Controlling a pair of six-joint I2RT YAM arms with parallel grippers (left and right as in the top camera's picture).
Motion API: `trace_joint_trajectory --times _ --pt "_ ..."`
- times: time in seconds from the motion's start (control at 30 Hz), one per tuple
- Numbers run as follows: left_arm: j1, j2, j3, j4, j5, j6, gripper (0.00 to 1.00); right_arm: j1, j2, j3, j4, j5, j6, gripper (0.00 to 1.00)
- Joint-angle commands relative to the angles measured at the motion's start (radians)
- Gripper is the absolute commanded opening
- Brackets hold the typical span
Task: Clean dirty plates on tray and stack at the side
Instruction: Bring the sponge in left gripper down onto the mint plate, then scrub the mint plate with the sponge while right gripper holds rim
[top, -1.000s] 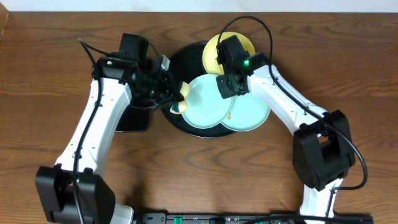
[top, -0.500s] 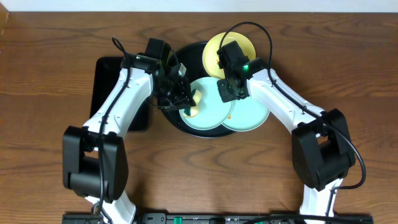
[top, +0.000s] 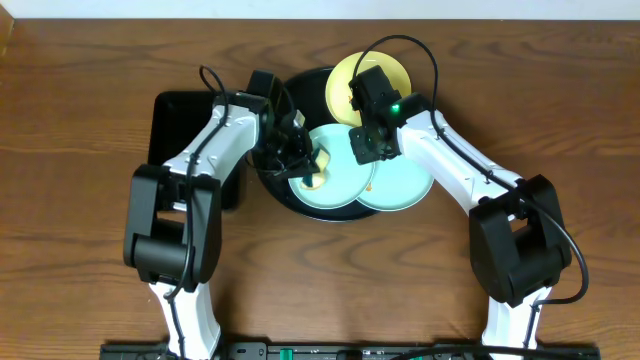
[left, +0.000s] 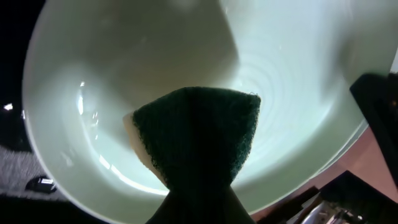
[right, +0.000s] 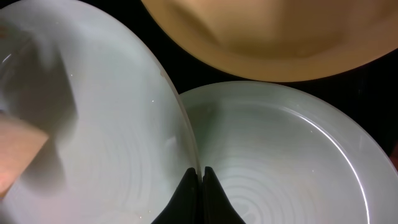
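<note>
Three dirty plates lie on the round black tray (top: 303, 95): a yellow plate (top: 340, 90) at the back and two mint-green ones. The left mint plate (top: 340, 188) overlaps the right mint plate (top: 408, 185). My left gripper (top: 298, 158) is shut on a sponge (top: 312, 173), whose dark green side (left: 199, 137) rests on the left mint plate (left: 155, 56). My right gripper (top: 362, 146) is shut on that plate's right rim (right: 189, 149), over the other mint plate (right: 280, 162). The yellow plate (right: 261, 37) lies beyond.
A smaller rectangular black tray (top: 170, 130) lies on the table left of the round tray, partly under my left arm. Bare wooden tabletop (top: 90, 200) surrounds both trays.
My left arm has moved down, bringing the sponge onto the left mint plate. The right gripper has stayed in place on the rim.
</note>
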Motion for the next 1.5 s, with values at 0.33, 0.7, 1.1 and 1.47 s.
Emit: trace_joint_trajectory --times 0.33,0.7,1.1,1.47 --pt "-0.003 -0.002 0.011 0.068 -0.047 -0.012 0.08 0.006 -0.027 -0.003 0.002 -0.001 0.012 0.01" --pt "0.000 0.000 -0.011 0.130 -0.047 -0.019 0.07 0.006 -0.027 -0.003 0.002 -0.001 0.012 0.01" --pt "0.068 -0.018 0.029 0.147 0.087 -0.136 0.07 0.006 -0.027 -0.003 0.002 -0.001 0.011 0.01" --pt "0.035 -0.034 0.027 0.065 0.095 -0.093 0.08 0.006 -0.027 -0.003 0.002 -0.001 0.011 0.01"
